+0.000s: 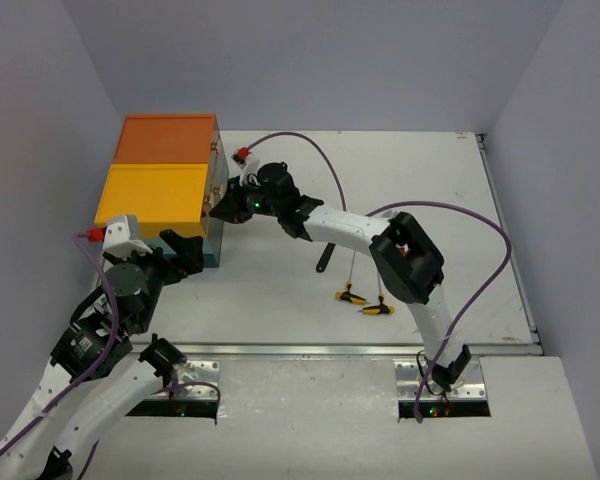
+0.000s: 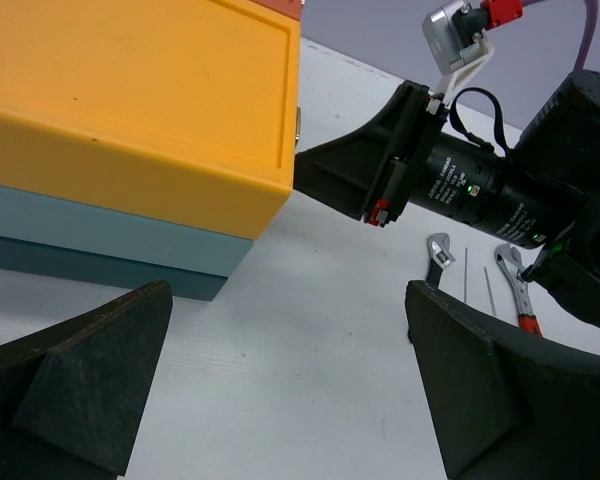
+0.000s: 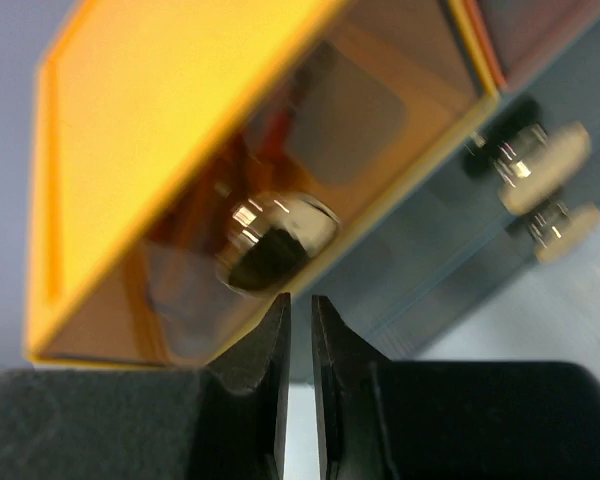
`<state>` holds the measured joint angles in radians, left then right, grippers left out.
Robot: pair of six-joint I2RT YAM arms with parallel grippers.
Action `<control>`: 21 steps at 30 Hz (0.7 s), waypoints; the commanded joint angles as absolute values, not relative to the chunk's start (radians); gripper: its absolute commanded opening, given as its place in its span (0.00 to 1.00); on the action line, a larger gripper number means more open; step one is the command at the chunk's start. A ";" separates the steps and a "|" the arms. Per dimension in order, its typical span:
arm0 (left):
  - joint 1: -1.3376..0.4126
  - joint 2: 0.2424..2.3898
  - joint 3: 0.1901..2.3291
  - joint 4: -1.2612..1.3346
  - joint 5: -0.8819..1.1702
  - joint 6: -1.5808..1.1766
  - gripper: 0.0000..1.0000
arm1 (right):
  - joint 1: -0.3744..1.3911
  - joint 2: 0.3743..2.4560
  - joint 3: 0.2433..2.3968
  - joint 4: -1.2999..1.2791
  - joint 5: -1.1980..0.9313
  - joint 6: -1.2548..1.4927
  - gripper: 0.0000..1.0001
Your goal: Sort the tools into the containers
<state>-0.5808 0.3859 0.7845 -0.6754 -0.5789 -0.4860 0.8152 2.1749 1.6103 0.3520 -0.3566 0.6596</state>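
Note:
The containers [image 1: 160, 190] stand at the table's back left, a teal unit [image 2: 100, 240] with one orange top [image 1: 165, 138] and one yellow top [image 2: 130, 100]. My right gripper [image 3: 300, 303] points at the yellow drawer's clear front, just below its brass knob [image 3: 275, 235]. Its jaws stand a narrow slit apart with nothing between them. In the top view the right gripper [image 1: 218, 208] is at that drawer face. My left gripper [image 2: 290, 390] hangs wide open and empty over bare table near the unit's front corner. Two wrenches [image 2: 437, 255] lie beyond it.
Two yellow-handled thin tools [image 1: 351, 294] and a dark-handled tool [image 1: 325, 258] lie mid-table under the right arm. Two more brass knobs [image 3: 540, 165] show on the neighbouring drawer fronts. A purple cable [image 1: 320, 150] loops over the right arm.

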 commanded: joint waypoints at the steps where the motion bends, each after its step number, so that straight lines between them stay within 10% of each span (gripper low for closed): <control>1: -0.577 0.372 0.781 -0.631 -0.567 -0.472 1.00 | 0.751 2.108 1.499 0.415 -0.251 0.767 0.18; 10: -0.577 0.383 0.779 -0.624 -0.554 -0.465 1.00 | 0.633 2.301 1.569 0.652 -0.613 1.001 0.59; 21: -0.576 0.377 0.779 -0.626 -0.555 -0.466 1.00 | 0.615 2.665 2.080 0.645 -0.751 1.261 0.68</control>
<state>-0.5808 0.3779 0.7834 -0.6696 -0.5587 -0.4755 0.6113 2.6111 1.9755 0.5772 -0.6765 1.1407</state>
